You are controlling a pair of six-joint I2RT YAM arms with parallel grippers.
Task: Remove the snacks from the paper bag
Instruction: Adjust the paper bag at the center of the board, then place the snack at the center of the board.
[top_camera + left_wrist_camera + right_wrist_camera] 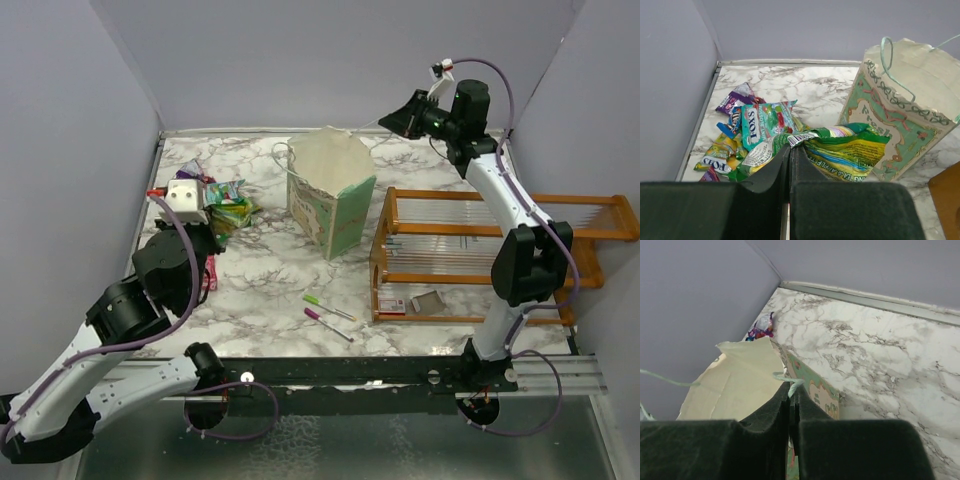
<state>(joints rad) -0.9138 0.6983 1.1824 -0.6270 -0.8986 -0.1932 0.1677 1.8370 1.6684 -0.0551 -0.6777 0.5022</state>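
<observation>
L gripper (pixel 789 152) is clamped shut on the edge of a green-yellow packet (pixel 850 150), high above the other snacks (pixel 757 122) piled at the far-left corner of the table (pixel 265 275). The paper bag (pixel 332 200) stands upright mid-table, near the orange rack (pixel 480 250). R gripper (pixel 791 396), jaws closed, pinches its string handle (pixel 784 375) above the open top.

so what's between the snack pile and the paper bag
nothing, just a bare stretch of marble table between the snacks and the paper bag; the top external view shows it best
</observation>
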